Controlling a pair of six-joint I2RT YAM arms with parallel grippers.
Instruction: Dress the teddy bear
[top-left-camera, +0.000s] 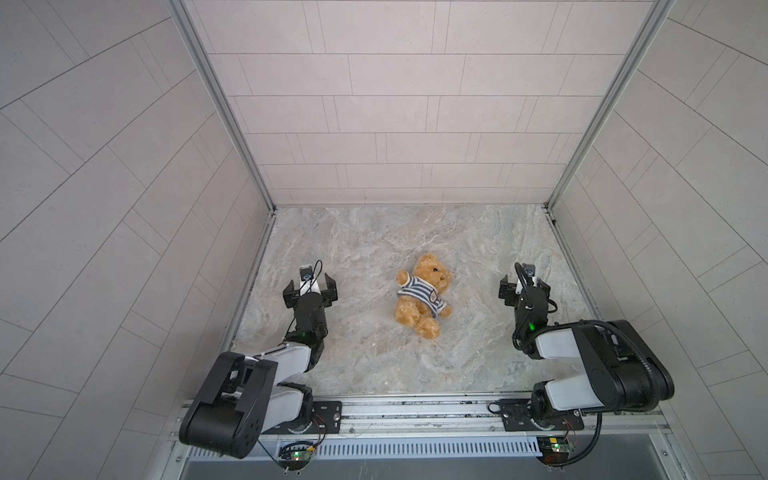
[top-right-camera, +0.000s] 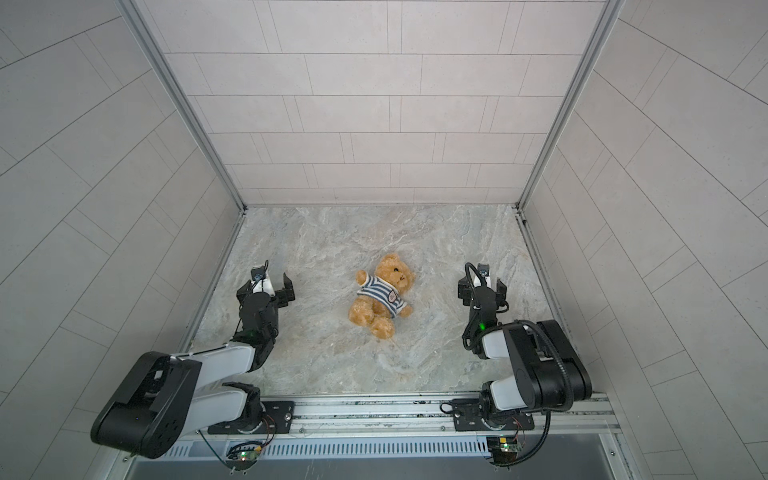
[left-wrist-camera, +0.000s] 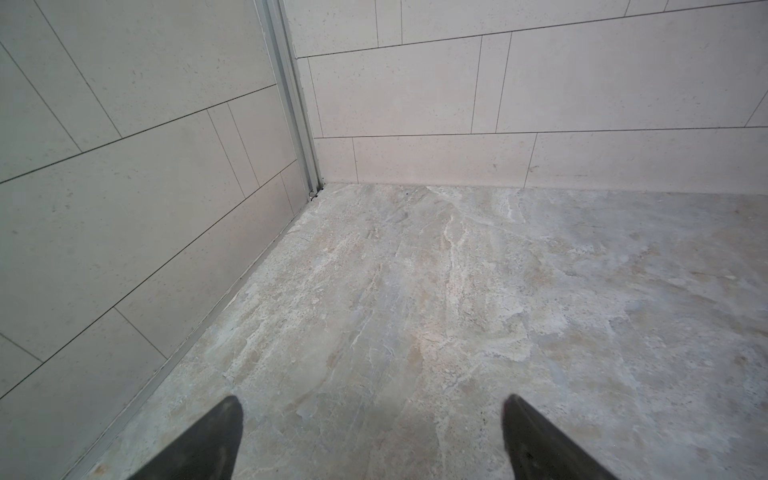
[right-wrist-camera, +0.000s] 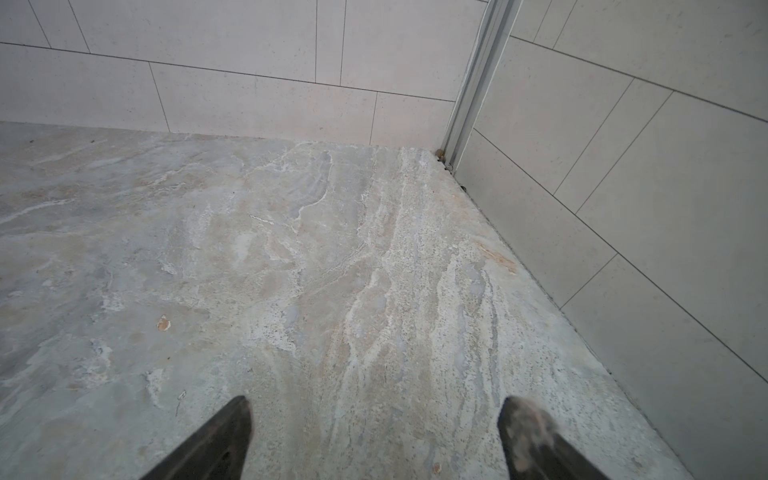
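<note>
Pale grey tiled wall panels (top-left-camera: 395, 104) close in the left, far and right sides of the cell. Inside them lies the flat tabletop with a grey-beige marbled stone pattern (top-left-camera: 374, 365), and a silver aluminium rail (top-left-camera: 415, 409) runs along its near edge.

Two black-and-white jointed robot arms are mounted on that rail. The left arm (top-left-camera: 286, 357) reaches away from the near left corner, and the right arm (top-left-camera: 582, 353) does the same from the near right corner. Both stay on their own sides of the table.

The small fluffy golden-brown teddy bear (top-left-camera: 430, 270) lies on its back near the middle of the tabletop in both top views (top-right-camera: 392, 270). Its head points toward the far side and its legs toward the near side, with the body angled a little. It lies between the two grippers and well apart from both.

The bear wears a blue-and-white striped little shirt (top-left-camera: 422, 293) over its torso. One furry arm sticks out of the sleeve toward the far left, and the other shows at the shirt's right hem.

The black left gripper (top-left-camera: 309, 282) hangs over the left part of the table. Its jaws are spread wide and released, and the left wrist view (left-wrist-camera: 372, 401) shows only bare stone between them. The black right gripper (top-left-camera: 524, 284) sits over the right part, likewise spread and holding nothing (right-wrist-camera: 376, 401). One of its fingertips (right-wrist-camera: 528, 428) carries a pale fuzzy smear.

A small round pale badge (top-left-camera: 433, 296) sits on the shirt's chest. A tiny tan fleck (right-wrist-camera: 163, 323) lies on the stone ahead of the right gripper.
</note>
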